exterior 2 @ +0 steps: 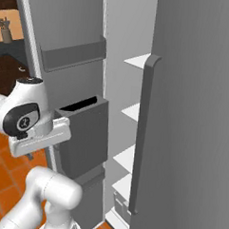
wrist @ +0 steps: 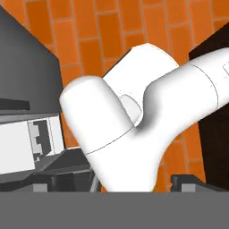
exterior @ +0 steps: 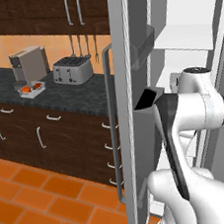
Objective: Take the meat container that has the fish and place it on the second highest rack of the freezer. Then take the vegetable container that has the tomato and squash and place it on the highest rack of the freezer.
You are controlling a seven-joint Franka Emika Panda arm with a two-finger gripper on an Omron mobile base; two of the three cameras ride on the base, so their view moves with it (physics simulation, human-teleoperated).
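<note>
A white container (exterior: 31,89) holding red and orange pieces, apparently the vegetable one, sits on the dark counter (exterior: 57,98) far to the left of the freezer. The fish container is out of view. The freezer stands open, with white racks (exterior 2: 138,60) stacked inside it and bins on its door (exterior 2: 82,133). My arm is folded in front of the door. In the hand view the gripper (wrist: 116,184) points down at the orange floor, open, with its dark fingertips (wrist: 42,184) wide apart and nothing held.
A toaster (exterior: 72,70) and a coffee machine (exterior: 28,63) stand on the counter behind the container. A pale box (exterior 2: 121,202) sits low inside the freezer, its contents unclear. The closed grey door (exterior 2: 192,115) with a long handle (exterior 2: 143,137) flanks the opening on the right.
</note>
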